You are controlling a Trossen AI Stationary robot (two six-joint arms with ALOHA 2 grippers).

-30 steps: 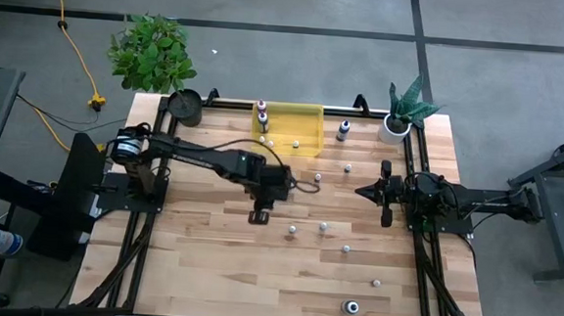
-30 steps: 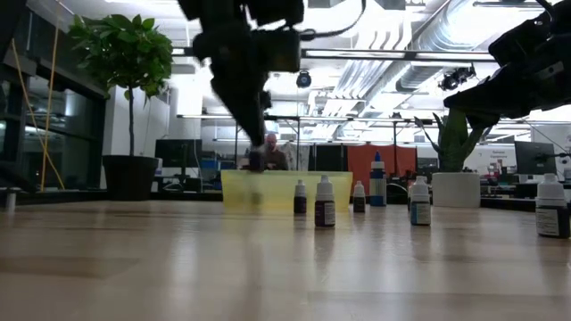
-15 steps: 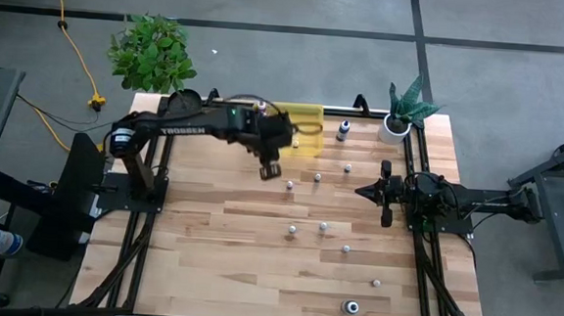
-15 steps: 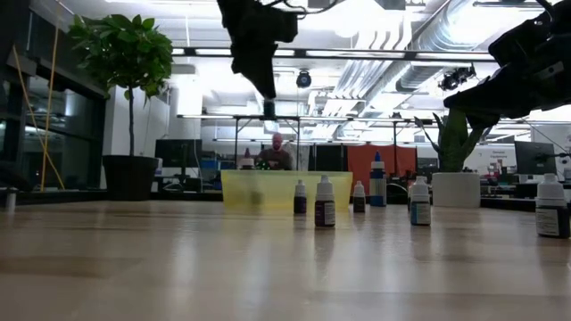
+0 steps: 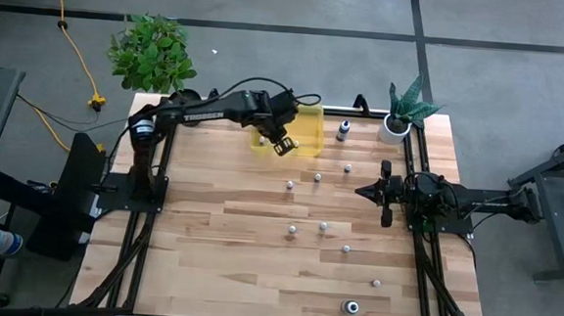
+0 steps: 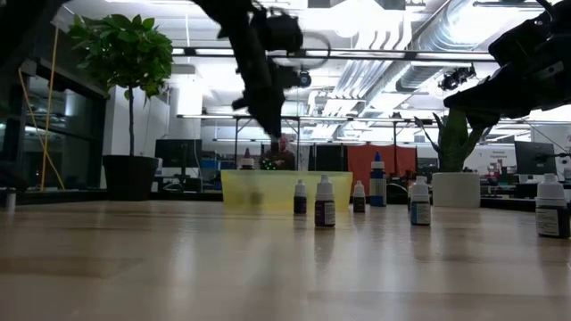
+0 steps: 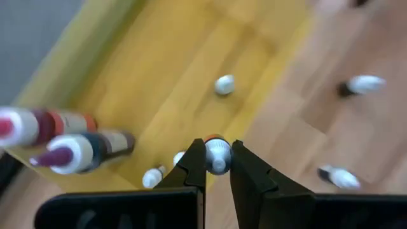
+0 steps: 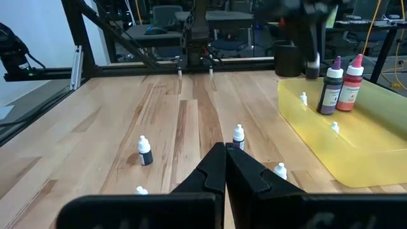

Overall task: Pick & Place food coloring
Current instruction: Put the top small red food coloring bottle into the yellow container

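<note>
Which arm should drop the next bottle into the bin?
Left. Its gripper is shut on a small bottle right over the yellow bin. The right gripper is shut, empty, and away from the bin.

Open bench left/front; obstacles: yellow bin (image 5: 299, 128) rear, scattered bottles (image 5: 305, 226) centre-right, plant pot (image 5: 395, 128) rear-right.

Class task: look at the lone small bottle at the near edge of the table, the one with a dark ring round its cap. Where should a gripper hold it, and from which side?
Grip the bottle across its cap and neck, coming straight down from above. It stands upright, clear of neighbours.
</note>
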